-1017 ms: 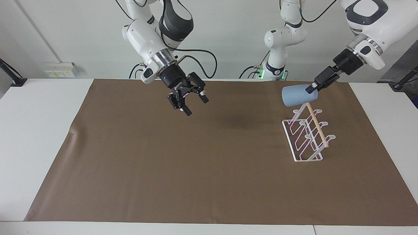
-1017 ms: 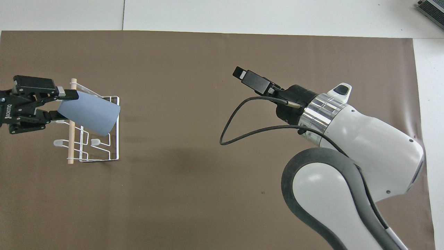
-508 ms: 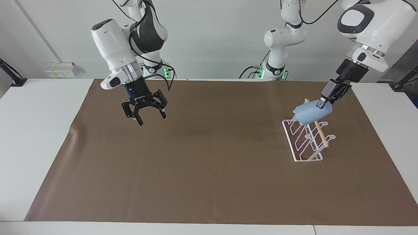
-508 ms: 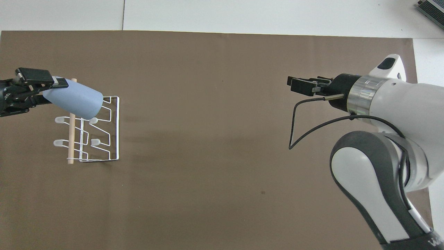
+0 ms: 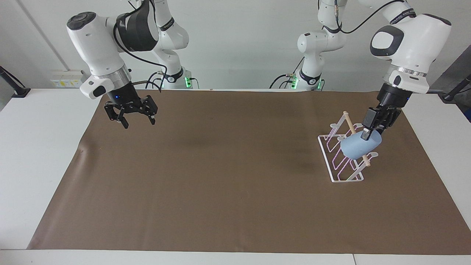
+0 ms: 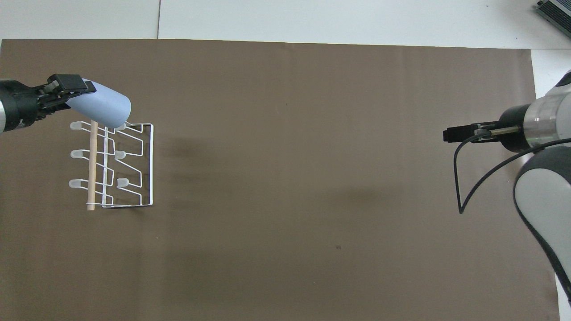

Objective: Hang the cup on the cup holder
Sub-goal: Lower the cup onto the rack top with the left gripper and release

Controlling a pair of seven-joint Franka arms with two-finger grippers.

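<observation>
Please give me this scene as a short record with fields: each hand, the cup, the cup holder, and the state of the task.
left hand: shut on the cup near its base, over the cup holder
right hand: open, empty, moving in the air over the brown mat toward the right arm's end of the table
cup: light blue, tilted, held at the part of the cup holder farthest from the robots
cup holder: white wire rack with a wooden dowel on top, standing on the mat
task state: cup not yet released; whether it sits on a prong cannot be told
</observation>
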